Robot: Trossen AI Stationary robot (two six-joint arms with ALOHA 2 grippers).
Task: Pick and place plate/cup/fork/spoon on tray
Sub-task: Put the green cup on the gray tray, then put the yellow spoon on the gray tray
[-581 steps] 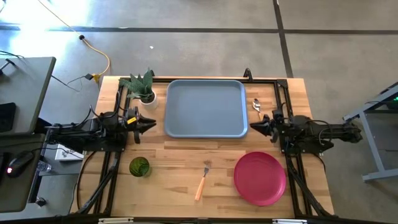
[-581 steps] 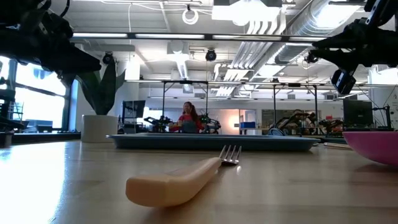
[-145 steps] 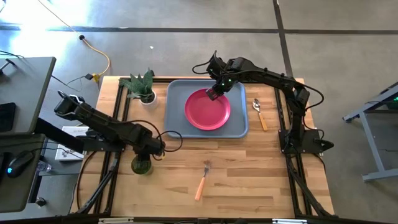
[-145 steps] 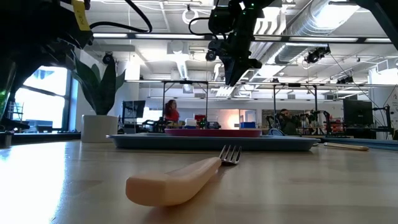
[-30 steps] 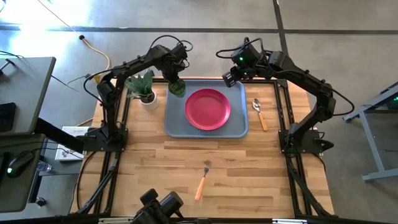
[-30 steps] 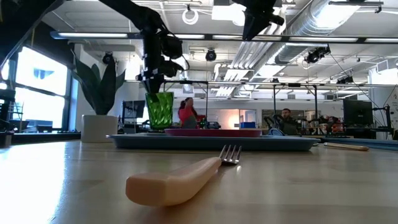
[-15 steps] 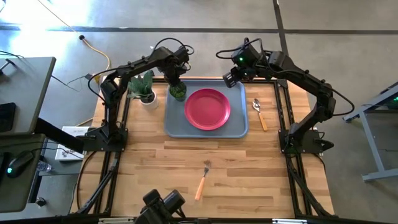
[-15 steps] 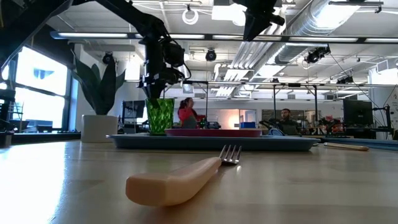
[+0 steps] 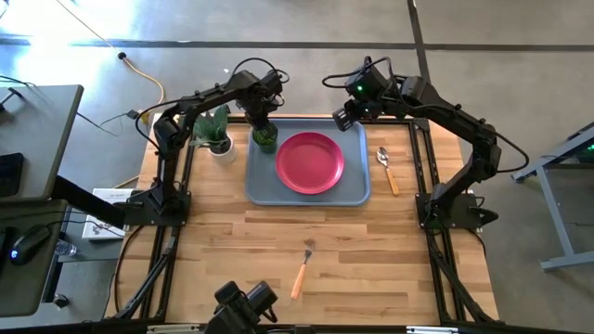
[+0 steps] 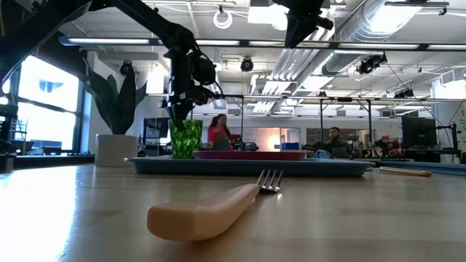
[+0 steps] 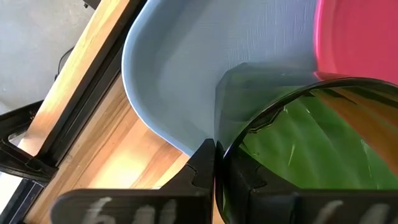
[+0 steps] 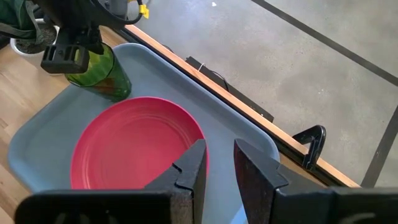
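The dark green cup (image 9: 266,139) stands upright in the far left corner of the blue-grey tray (image 9: 306,195). My left gripper (image 9: 264,122) is shut on it from above. The pink-red plate (image 9: 311,162) lies flat in the tray's middle. My right gripper (image 9: 342,117) hovers high over the tray's far right corner, its fingers (image 12: 189,168) a little apart and empty. The spoon (image 9: 387,170) lies on the table to the right of the tray. The fork (image 9: 302,269) lies near the table's front edge, tines toward the tray. My left gripper pinches the cup's wall at the rim (image 11: 219,155), one finger (image 11: 204,165) outside and the other inside the cup. The fingers come from above, pointing down. The cup is upright, its base down at the tray's floor (image 10: 186,154) beside the plate.
A leafy plant in a white pot (image 9: 212,130) stands just left of the tray, close to my left arm. A dark camera mount (image 9: 241,304) sits at the table's front edge. People show in the room behind, in the low view.
My left gripper has gone down and toward the table's far edge with the cup. The cup stayed upright and has moved from the near left of the table to the tray's floor in the far left corner.
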